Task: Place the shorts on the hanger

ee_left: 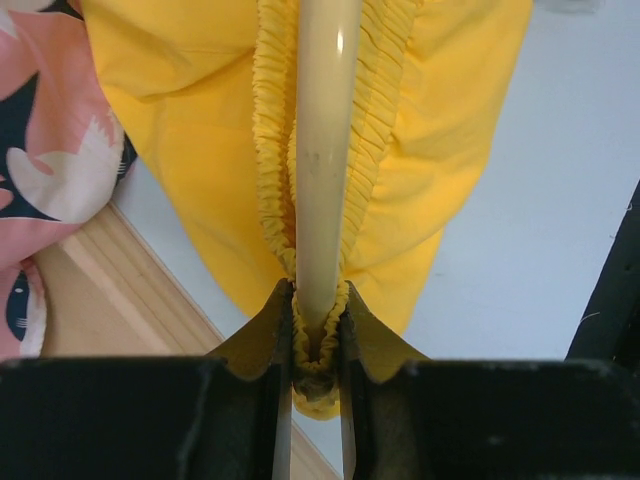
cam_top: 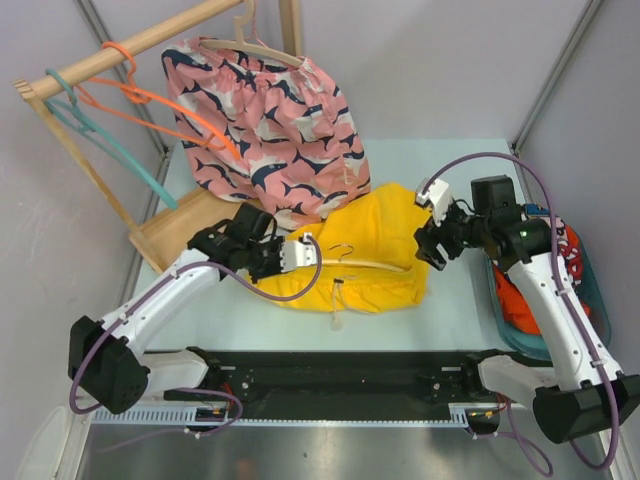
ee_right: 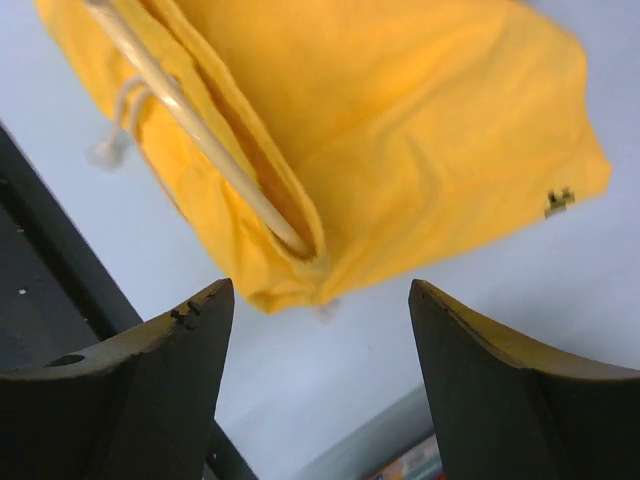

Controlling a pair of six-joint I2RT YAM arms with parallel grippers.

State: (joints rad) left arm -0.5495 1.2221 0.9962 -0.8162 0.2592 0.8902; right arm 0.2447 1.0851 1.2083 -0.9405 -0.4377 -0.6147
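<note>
Pinching shut, the left gripper (ee_left: 318,335) is clamped on the left end of the hanger (cam_top: 372,263) and the waistband (ee_left: 270,150); the hanger is threaded left-to-right through the shorts (cam_top: 390,220) on the table (cam_top: 455,300), its free right end lying just beside the spread right gripper (cam_top: 430,247)

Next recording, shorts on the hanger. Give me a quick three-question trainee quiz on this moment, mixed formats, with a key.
1. True or false: the right end effector is shut on the shorts.
2. Multiple choice: what is the left end effector clamping? A. the end of the hanger together with waistband fabric. B. the pink shorts. C. nothing.
3. Fill in: in the left wrist view, the hanger's arm lies between the two gathered sides of the shorts' ____.

Key: 1 false, it is open with nothing between its fingers. 2 A. 3 waistband.
</note>
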